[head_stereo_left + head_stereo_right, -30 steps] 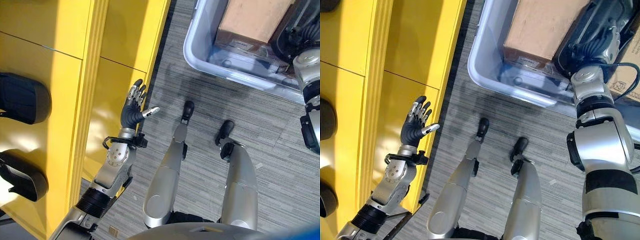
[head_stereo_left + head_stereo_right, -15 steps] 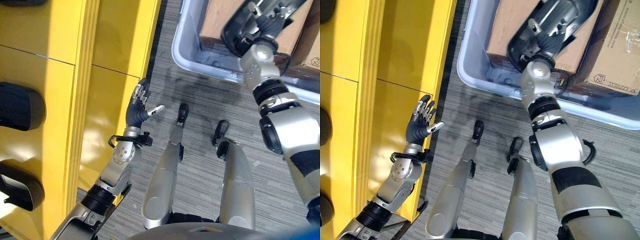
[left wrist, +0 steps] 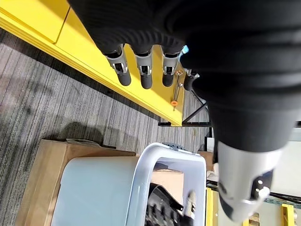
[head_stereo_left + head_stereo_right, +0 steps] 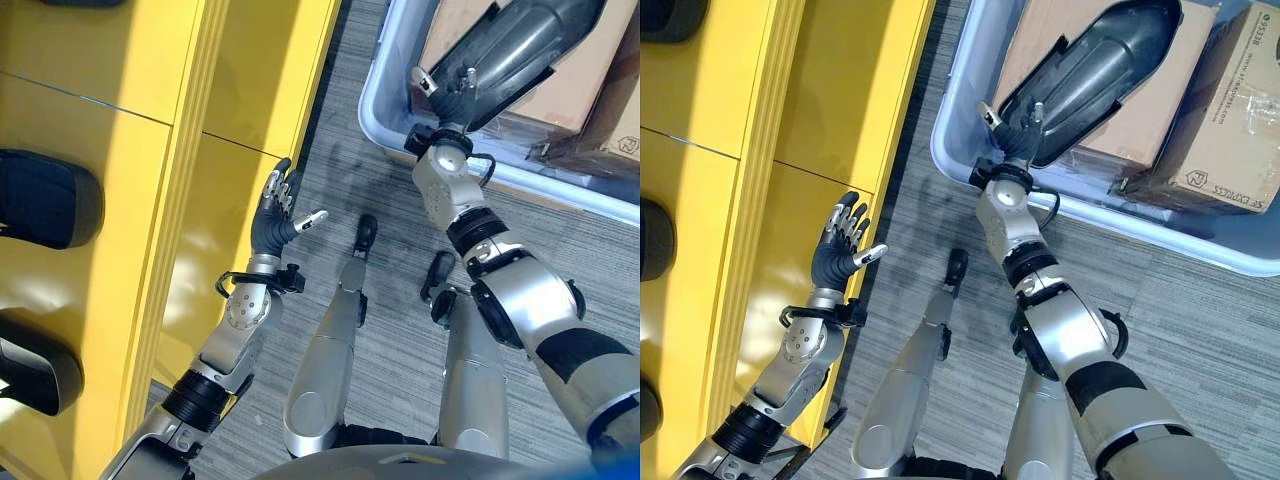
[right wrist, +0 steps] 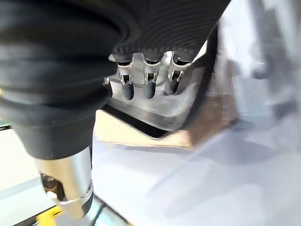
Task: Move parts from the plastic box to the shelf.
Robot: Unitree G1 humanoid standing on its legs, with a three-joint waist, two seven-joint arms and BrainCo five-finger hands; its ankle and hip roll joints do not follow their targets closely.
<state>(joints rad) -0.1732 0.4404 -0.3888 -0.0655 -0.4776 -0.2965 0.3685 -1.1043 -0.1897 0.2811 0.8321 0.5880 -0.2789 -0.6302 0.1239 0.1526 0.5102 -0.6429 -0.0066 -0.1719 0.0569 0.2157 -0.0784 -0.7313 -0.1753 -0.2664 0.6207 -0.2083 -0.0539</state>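
Grasp stage at the plastic box [image 4: 958, 150]: right hand [image 4: 1012, 125] spread against dark part [image 4: 1090, 70], to be curled round its near end; left hand [image 4: 840, 245] relaxed, well apart.

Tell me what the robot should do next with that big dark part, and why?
Probably curl the right hand round the dark part and lift. Its fingers sit straight at the part's near end, and the part lies on a cardboard box in the plastic box.
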